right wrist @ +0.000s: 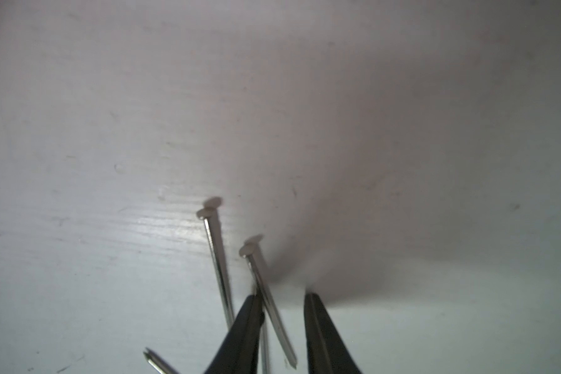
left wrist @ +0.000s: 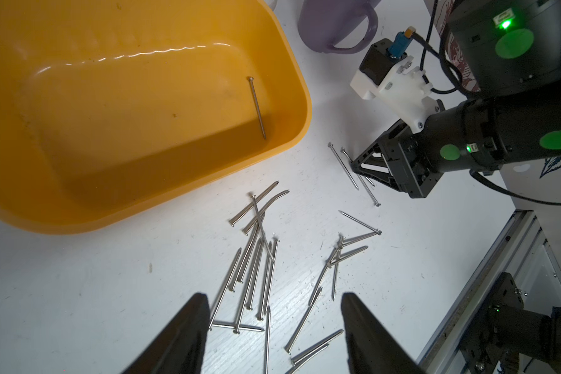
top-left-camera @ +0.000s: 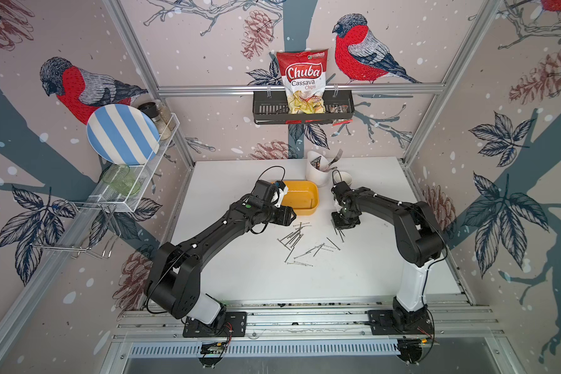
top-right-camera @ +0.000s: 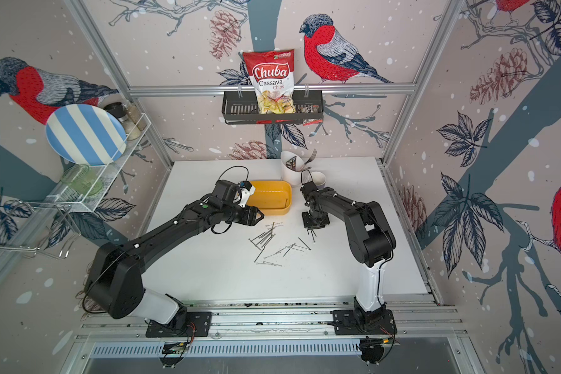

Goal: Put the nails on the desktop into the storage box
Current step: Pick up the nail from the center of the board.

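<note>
Several thin nails (top-left-camera: 293,239) (top-right-camera: 266,239) lie scattered on the white desktop (top-left-camera: 240,275), in front of the yellow storage box (top-left-camera: 305,211) (top-right-camera: 274,212). One nail (left wrist: 256,107) lies inside the storage box (left wrist: 175,197). My left gripper (top-left-camera: 292,216) (left wrist: 272,296) hovers open over the left cluster of nails (left wrist: 256,259), holding nothing. My right gripper (top-left-camera: 340,226) (right wrist: 282,294) points down at the desktop to the right of the box. Its jaws stand a little apart, with one nail (right wrist: 266,291) lying loose between them against one finger and another nail (right wrist: 219,259) just beside.
A white cutlery holder (top-left-camera: 318,168) with a fork and a mug (top-left-camera: 344,178) stand behind the right gripper. A black wire basket (top-left-camera: 266,110) with a chips bag hangs on the back wall. A wire rack (top-left-camera: 133,191) with a striped plate is on the left wall.
</note>
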